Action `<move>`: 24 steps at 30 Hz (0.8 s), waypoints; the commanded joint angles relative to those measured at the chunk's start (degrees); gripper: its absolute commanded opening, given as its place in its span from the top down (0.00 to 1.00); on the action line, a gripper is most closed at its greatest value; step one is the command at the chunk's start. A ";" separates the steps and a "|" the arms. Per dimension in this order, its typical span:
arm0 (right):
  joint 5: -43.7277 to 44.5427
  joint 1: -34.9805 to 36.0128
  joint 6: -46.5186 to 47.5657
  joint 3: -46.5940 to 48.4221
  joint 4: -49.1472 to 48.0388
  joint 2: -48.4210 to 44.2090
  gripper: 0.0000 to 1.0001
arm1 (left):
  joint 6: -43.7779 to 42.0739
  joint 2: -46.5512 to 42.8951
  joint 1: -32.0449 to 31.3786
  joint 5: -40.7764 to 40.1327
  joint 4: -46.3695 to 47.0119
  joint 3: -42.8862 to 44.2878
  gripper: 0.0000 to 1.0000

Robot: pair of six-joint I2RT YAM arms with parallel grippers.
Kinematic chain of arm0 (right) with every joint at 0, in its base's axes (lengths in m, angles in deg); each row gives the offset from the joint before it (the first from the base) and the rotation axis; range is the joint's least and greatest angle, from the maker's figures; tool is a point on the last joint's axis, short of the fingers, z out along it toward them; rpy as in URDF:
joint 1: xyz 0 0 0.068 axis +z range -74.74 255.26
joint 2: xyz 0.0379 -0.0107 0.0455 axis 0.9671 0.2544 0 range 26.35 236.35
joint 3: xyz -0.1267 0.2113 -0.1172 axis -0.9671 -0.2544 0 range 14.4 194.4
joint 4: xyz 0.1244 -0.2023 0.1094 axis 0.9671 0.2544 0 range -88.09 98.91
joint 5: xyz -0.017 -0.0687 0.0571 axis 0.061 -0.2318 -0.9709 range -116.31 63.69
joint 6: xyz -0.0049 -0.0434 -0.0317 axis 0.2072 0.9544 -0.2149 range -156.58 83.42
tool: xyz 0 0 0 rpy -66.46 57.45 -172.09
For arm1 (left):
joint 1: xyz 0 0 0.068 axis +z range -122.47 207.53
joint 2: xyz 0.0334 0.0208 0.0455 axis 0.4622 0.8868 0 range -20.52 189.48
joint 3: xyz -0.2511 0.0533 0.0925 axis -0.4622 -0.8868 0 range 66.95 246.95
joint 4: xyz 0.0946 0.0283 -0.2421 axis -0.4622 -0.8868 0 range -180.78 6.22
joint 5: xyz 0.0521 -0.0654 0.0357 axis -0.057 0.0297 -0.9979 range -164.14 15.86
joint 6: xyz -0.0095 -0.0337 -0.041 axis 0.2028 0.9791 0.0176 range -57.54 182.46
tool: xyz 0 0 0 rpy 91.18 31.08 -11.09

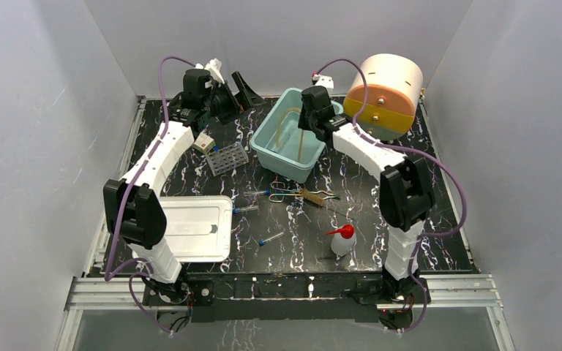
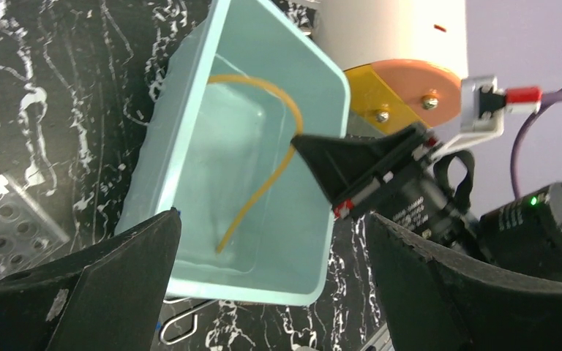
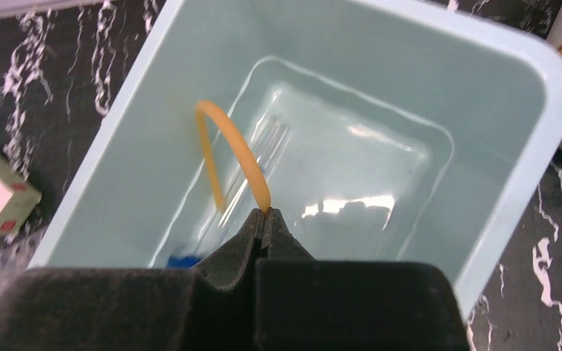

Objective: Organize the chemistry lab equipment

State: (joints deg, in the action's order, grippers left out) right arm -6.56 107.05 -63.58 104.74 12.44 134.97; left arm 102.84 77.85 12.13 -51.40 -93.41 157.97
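Observation:
My right gripper (image 1: 306, 134) hangs over the teal bin (image 1: 269, 140) and is shut on the tan rubber tubing (image 3: 230, 146), which arches down into the bin from its fingertips (image 3: 264, 213). A clear blue-capped tube (image 3: 252, 157) lies on the bin's floor. My left gripper (image 1: 243, 86) is open and empty at the back, left of the bin (image 2: 315, 183). The grey tube rack (image 1: 227, 157), metal tongs (image 1: 293, 194), loose blue-capped tubes (image 1: 257, 192) (image 1: 271, 238) and the red-nozzled wash bottle (image 1: 342, 240) are on the table.
A white lid (image 1: 194, 227) lies at the front left. A small box (image 1: 203, 142) sits beside the rack. A large cream and orange drum (image 1: 384, 95) stands at the back right, close to the right of the bin. Grey walls close in three sides.

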 commanded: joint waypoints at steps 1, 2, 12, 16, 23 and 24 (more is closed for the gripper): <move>8.00 0.08 0.43 8.11 0.87 5.00 1.00 | -3.64 -4.89 -0.07 -2.38 -4.52 -0.62 0.03; 8.63 -0.01 -0.11 9.69 1.55 6.34 1.00 | -3.98 -5.05 -0.07 -2.78 -5.07 -0.59 0.02; 11.61 0.02 -5.02 28.72 13.05 20.55 1.00 | -6.31 -5.47 -0.07 -6.04 -8.91 0.21 0.02; 14.00 -0.04 -4.29 30.05 14.77 21.48 0.92 | -6.93 -5.73 -0.07 -6.58 -9.54 0.34 0.02; 13.19 0.01 -1.81 25.76 11.33 17.33 0.67 | -6.72 -7.50 -0.06 -6.57 -6.61 -1.63 0.02; 12.85 0.01 -1.56 25.68 11.18 16.66 0.67 | -6.64 -7.47 -0.05 -6.50 -6.70 -1.64 0.02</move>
State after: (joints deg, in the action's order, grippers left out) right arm 5.26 107.05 -66.60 131.23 26.38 156.78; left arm 96.92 74.57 12.13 -57.85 -101.56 157.03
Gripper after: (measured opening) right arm 0.319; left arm 0.983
